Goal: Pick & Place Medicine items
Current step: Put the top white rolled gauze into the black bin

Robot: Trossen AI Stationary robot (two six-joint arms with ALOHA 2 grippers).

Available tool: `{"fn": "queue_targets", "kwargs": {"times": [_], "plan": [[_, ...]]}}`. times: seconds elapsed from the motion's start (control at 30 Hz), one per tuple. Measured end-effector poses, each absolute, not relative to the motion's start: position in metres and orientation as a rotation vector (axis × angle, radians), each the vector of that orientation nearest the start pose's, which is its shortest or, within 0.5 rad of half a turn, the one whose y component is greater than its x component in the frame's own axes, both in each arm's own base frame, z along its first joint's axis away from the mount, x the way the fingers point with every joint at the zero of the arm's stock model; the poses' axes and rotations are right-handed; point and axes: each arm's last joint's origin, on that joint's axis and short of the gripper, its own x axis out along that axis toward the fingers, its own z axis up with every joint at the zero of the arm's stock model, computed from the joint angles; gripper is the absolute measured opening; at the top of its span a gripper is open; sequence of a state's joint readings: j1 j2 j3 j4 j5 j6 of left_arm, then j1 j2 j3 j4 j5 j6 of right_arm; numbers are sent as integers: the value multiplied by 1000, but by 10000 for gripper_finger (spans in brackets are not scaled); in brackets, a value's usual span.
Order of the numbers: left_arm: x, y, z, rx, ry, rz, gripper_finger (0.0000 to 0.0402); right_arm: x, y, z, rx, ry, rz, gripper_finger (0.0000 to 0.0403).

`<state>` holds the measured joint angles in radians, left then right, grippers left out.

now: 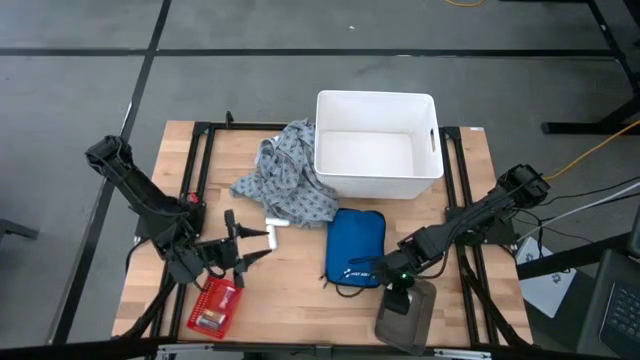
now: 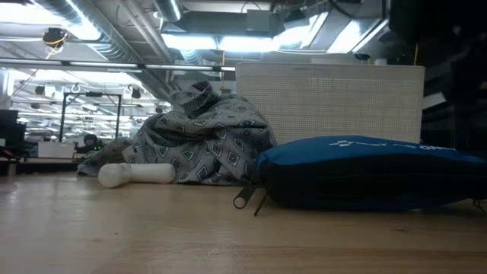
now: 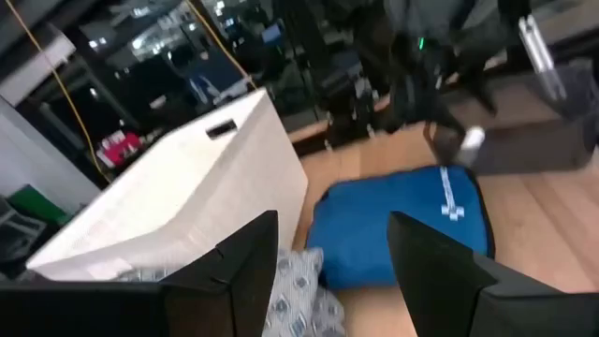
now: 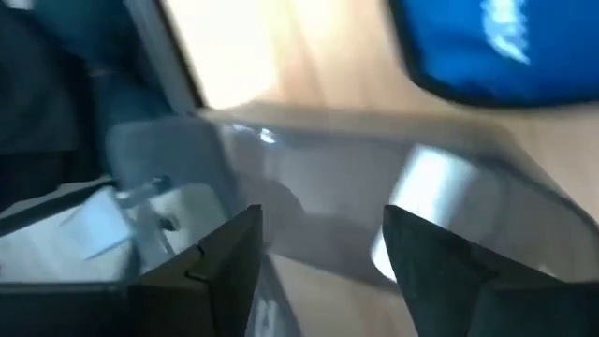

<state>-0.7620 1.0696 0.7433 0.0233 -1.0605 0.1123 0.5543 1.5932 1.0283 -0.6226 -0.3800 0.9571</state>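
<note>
- The right tool point(image 1: 400, 296) hangs over the grey translucent plastic container point(image 1: 405, 315) at five o'clock on the wooden bench point(image 1: 290, 300), fingers half open with nothing between them; a white cylinder-shaped medicine item point(image 4: 412, 211) lies inside the container
- Judged step: releasing into the container; lift straight up, clear of its wall
- Next target: the white cylindrical bottle point(image 1: 276, 222) at the bench's centre, beside the grey patterned cloth point(image 1: 285, 180)
- The left tool point(image 1: 250, 248) waits nearby, half open and empty

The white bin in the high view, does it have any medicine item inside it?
No, the white bin shows only its bare white floor, while a white bottle lies on the table beside the grey cloth.
</note>
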Motion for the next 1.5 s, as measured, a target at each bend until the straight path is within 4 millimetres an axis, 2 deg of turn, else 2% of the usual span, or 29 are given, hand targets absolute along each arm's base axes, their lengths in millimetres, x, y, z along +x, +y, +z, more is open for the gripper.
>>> {"fn": "queue_targets", "kwargs": {"times": [0.13,0.3,0.43,0.57,0.73,0.97,1.27,1.5], "plan": [[181,-123,279,282,294,269,198,262,171,205,651,1358,306,211],[187,-98,273,69,352,362,198,282,169,217,593,1117,473,201],[191,-79,266,-152,404,438,198,294,162,224,509,967,520,197],[192,-72,247,-307,573,468,198,299,154,224,393,898,499,197],[197,-74,219,-189,775,498,198,303,147,224,273,847,497,197],[220,-64,196,33,872,525,198,309,137,224,182,786,430,197],[242,-39,175,95,987,516,198,317,132,231,138,672,396,196],[253,-39,158,89,1065,361,198,317,133,232,128,664,393,196]]}}
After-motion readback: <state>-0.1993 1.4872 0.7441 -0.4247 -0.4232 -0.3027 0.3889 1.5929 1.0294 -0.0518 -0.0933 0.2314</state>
